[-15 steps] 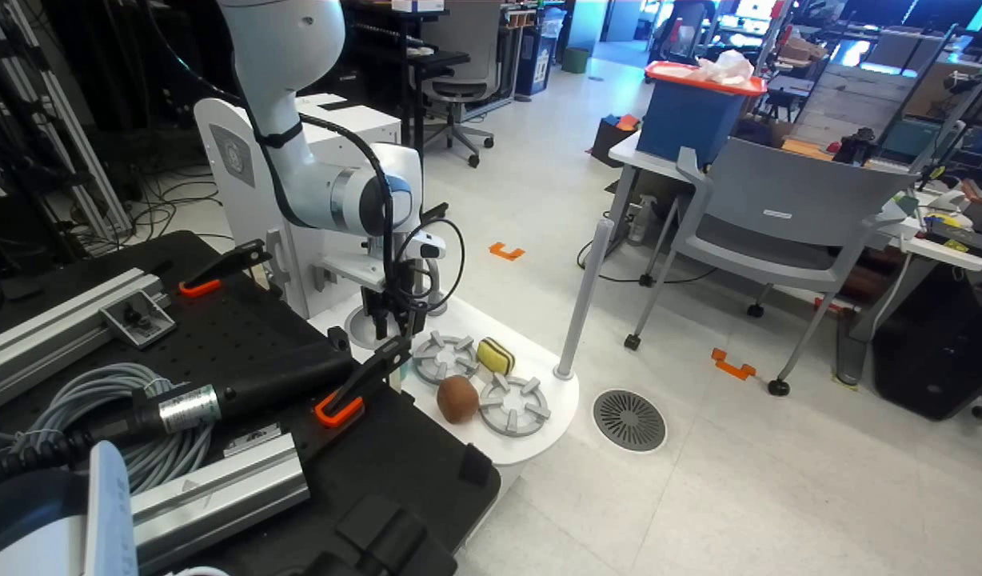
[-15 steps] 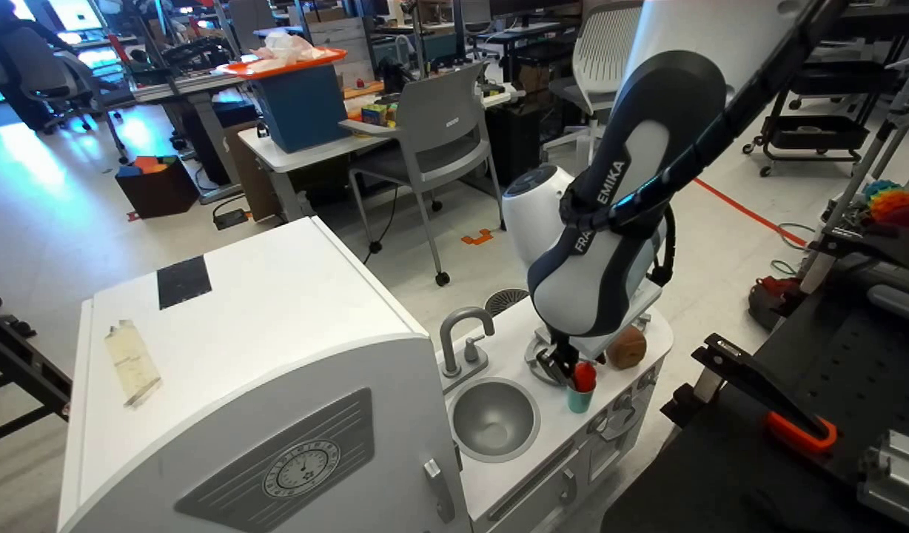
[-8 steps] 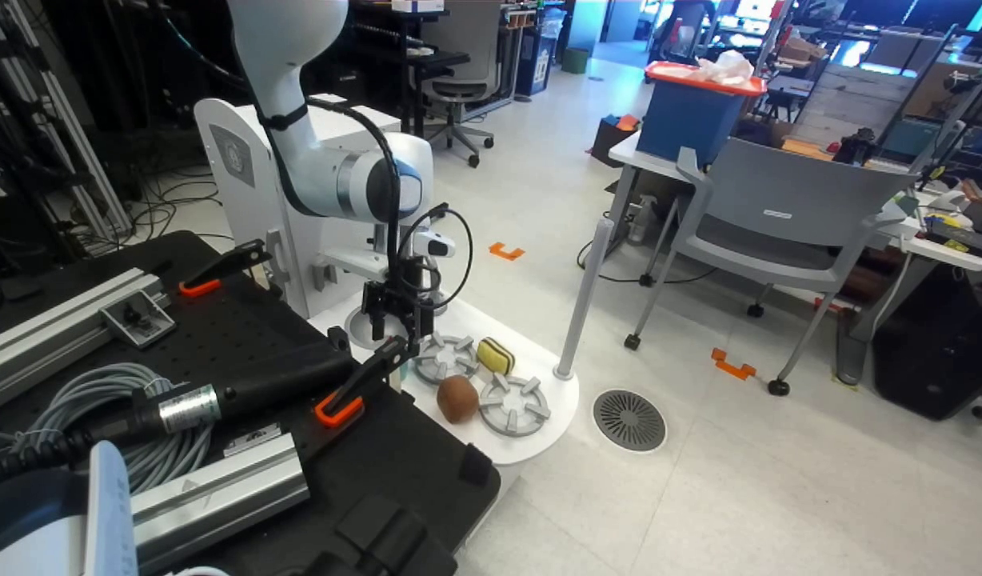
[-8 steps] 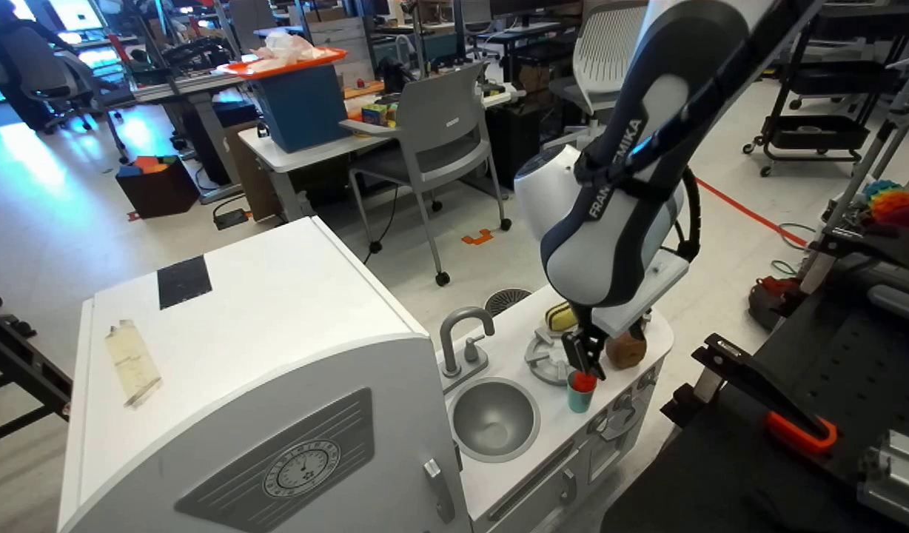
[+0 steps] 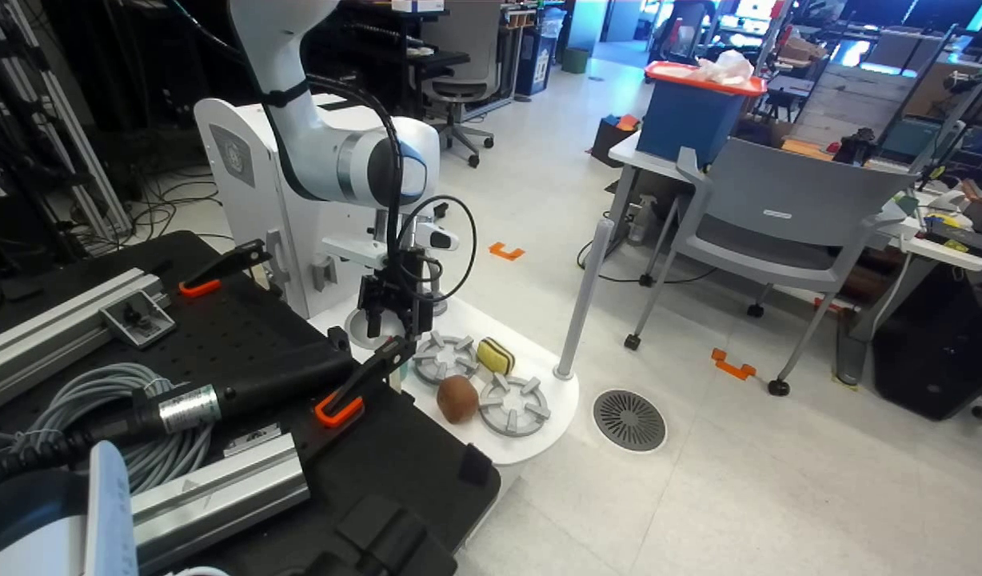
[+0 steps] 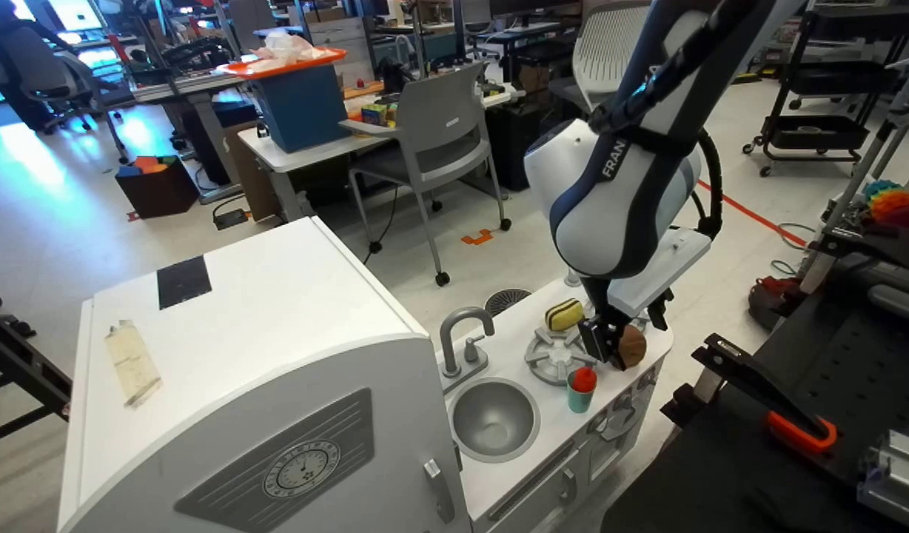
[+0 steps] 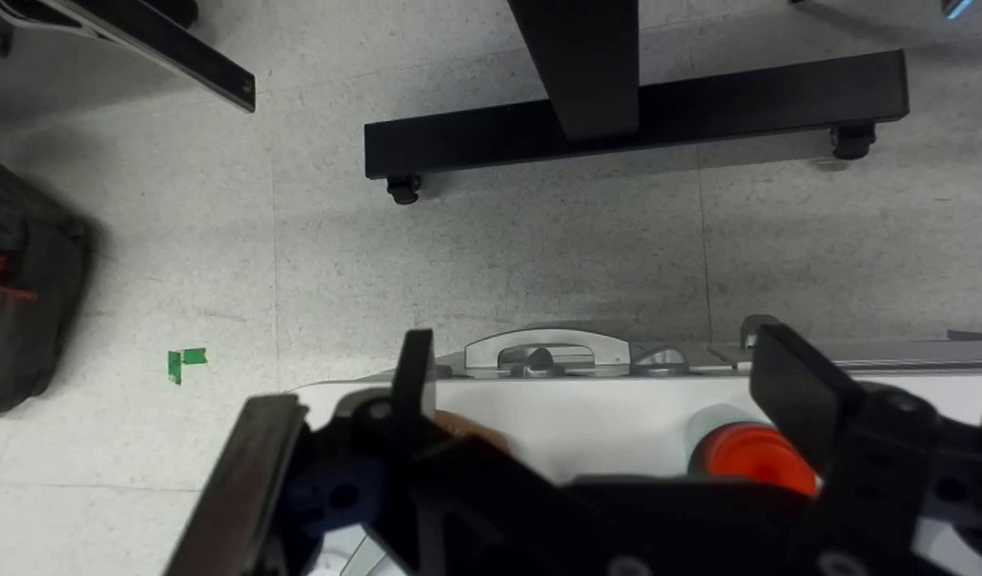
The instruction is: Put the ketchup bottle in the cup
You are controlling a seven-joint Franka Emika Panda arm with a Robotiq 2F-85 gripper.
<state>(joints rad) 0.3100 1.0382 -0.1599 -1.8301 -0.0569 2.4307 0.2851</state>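
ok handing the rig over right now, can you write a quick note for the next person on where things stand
Gripper: open, fingers wide apart, holding nothing, above the counter.
Ketchup bottle: in the cup, its red end above the rim; the lower part is hidden.
Cup: upright on the counter, beside the gray burner ring.
Done: the bottle is in the cup, clear of the gripper.
Left: probably nothing for the job itself, perhaps just backing the gripper away without bumping the cup.
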